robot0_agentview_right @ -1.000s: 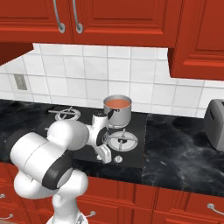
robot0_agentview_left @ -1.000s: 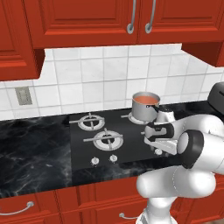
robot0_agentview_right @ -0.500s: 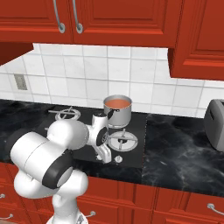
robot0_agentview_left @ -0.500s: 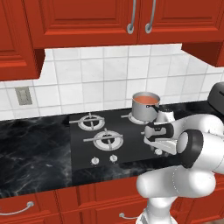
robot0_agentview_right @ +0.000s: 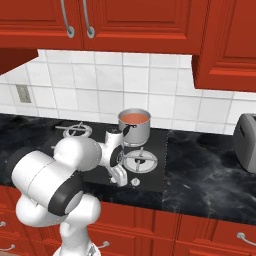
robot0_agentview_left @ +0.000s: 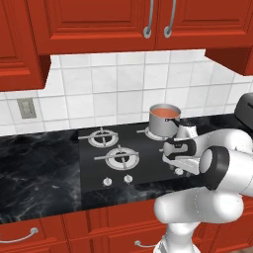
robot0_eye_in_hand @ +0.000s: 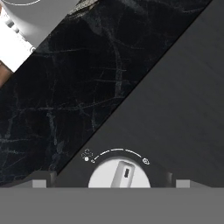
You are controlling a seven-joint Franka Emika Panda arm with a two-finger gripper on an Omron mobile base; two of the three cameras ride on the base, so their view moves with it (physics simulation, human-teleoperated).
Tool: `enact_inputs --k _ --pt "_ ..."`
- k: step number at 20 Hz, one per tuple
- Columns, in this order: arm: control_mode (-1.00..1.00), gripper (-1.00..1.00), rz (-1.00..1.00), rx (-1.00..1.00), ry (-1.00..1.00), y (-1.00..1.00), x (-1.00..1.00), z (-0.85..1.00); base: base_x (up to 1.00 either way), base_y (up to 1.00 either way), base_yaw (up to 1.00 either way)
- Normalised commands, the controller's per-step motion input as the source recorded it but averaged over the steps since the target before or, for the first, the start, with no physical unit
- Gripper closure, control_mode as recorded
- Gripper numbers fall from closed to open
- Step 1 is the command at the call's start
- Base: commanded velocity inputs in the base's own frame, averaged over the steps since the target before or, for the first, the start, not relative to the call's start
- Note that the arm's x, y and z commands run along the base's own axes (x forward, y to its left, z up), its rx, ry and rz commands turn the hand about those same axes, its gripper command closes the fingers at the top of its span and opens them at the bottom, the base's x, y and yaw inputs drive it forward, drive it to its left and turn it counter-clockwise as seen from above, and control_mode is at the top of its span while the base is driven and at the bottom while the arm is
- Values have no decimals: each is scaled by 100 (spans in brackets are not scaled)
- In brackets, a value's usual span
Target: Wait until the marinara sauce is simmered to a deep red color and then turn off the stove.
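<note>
The marinara sauce (robot0_agentview_left: 164, 112) (robot0_agentview_right: 135, 117) looks orange-red in a grey steel saucepan (robot0_agentview_left: 164, 124) (robot0_agentview_right: 135, 131) on the back right burner of the black stove (robot0_agentview_left: 99, 163) (robot0_agentview_right: 155, 150). My gripper (robot0_agentview_left: 179, 168) (robot0_agentview_right: 121, 178) points down at the stove's front edge, just in front of the saucepan. In the hand view, my gripper (robot0_eye_in_hand: 111, 183) is open. Its fingertips (robot0_eye_in_hand: 41, 179) stand on either side of a white knob (robot0_eye_in_hand: 120, 174) with a gap on each side. The knob's pointer bar is tilted slightly right of upright.
Two more knobs (robot0_agentview_left: 106, 183) sit at the stove's front left, and one knob (robot0_agentview_right: 134, 182) is right of my hand. Black marbled countertop (robot0_agentview_left: 34, 168) (robot0_eye_in_hand: 65, 87) flanks the stove. A toaster (robot0_agentview_right: 246, 142) stands at the right. Red cabinets hang overhead.
</note>
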Motion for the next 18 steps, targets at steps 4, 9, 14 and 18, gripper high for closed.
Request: enact_inputs --k 4,9,14,18 --pt "-100 -100 0 0 0 0 0 0 0 0 0" --pt "-100 -100 0 0 0 0 0 0 0 0 0" --pt "-100 -100 0 0 0 0 0 0 0 0 0" --pt "-100 -100 0 0 0 0 0 0 0 0 0"
